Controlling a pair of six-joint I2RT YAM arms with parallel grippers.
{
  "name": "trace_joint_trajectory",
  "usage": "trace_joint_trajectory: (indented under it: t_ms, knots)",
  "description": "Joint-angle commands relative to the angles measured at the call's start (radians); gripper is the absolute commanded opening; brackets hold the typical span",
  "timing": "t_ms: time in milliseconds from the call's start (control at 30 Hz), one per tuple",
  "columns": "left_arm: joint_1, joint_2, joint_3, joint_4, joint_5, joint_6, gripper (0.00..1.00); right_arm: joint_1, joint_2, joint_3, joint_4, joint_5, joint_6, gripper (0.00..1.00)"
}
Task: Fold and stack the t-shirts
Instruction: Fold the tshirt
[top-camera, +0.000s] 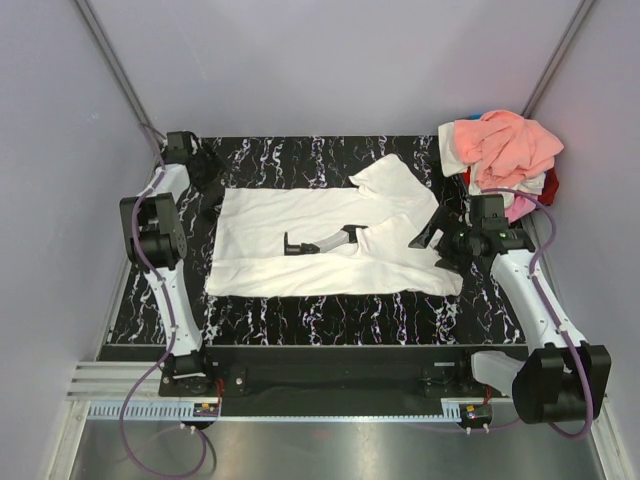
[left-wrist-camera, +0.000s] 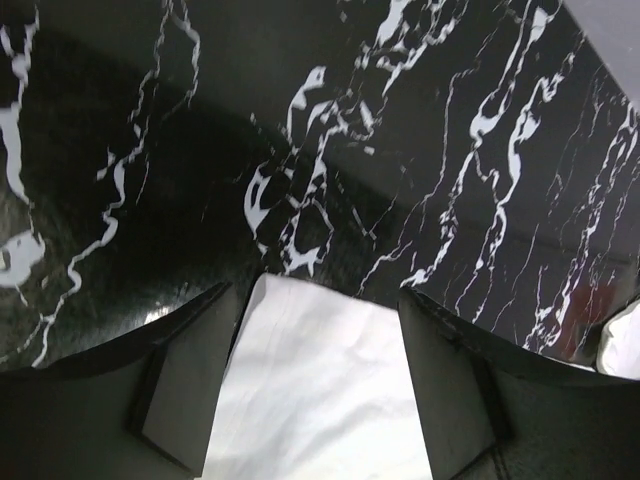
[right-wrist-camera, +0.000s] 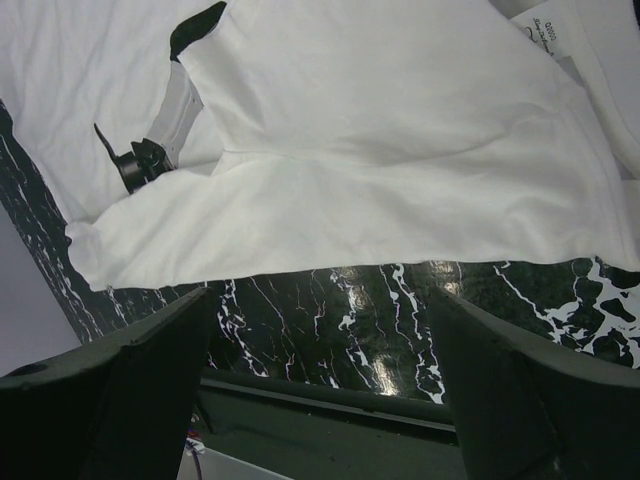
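Right end effector (right-wrist-camera: 318, 310) raised — jaws apart.

The table (top-camera: 330, 312) under the left gripper (left-wrist-camera: 315, 295) and the right gripper (right-wrist-camera: 320, 295) is black with white marble veins. Plain pale lilac-grey walls (top-camera: 320, 60) stand beyond and beside both grippers. The light is soft and even.

The white t-shirt (right-wrist-camera: 400, 100) has a small printed label (right-wrist-camera: 545, 30) beyond the right hand (right-wrist-camera: 320, 295); its lettering is too small to read.
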Motion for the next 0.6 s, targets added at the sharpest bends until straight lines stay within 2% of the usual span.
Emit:
trace_joint_trajectory:
  t_ms: [0,267,533,567]
  knots:
    - [-0.005,0.023,0.087,-0.047,-0.036,0.047,0.71,0.009,-0.035,0.018,0.029,-0.034,-0.030,0.94]
    - [-0.051,0.099,0.144,-0.141,-0.085,0.081,0.69,0.008,-0.078,0.018,-0.014,-0.018,-0.049,0.95]
    - [-0.074,0.083,0.108,-0.168,-0.116,0.078,0.60,0.008,-0.099,0.027,-0.034,-0.015,-0.049,0.95]
    - [-0.077,0.083,0.108,-0.168,-0.113,0.081,0.56,0.009,-0.098,0.030,-0.035,-0.012,-0.050,0.95]
